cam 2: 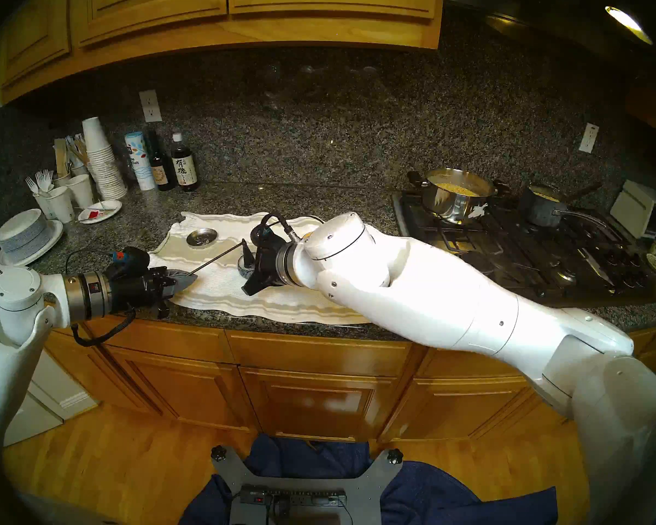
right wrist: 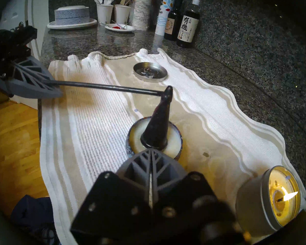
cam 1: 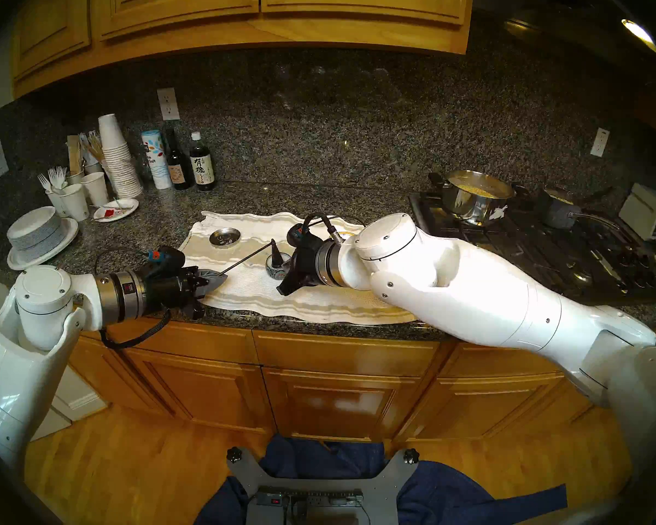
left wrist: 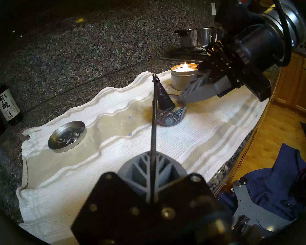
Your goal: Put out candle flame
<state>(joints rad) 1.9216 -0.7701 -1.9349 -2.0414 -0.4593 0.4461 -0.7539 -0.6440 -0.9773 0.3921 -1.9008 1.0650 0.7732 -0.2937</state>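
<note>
My left gripper (cam 1: 216,276) is shut on the end of a thin black rod (cam 1: 247,257), the handle of a candle snuffer. The snuffer's dark cone (right wrist: 156,129) stands over the middle of a small blue patterned candle (left wrist: 171,117), and no flame shows there. My right gripper (right wrist: 151,154) is shut and empty, its tips at the near rim of that candle; it also shows in the left wrist view (left wrist: 181,99). A second candle in a silver tin (right wrist: 283,195) burns with a flame (right wrist: 290,195) behind my right gripper.
Everything sits on a white striped towel (cam 1: 319,297) on the granite counter. A round tin lid (cam 1: 224,237) lies on the towel's far left. Bottles (cam 1: 203,168), stacked paper cups (cam 1: 116,160) and plates (cam 1: 38,236) stand at the left. A steel pot (cam 1: 478,198) stands on the stove.
</note>
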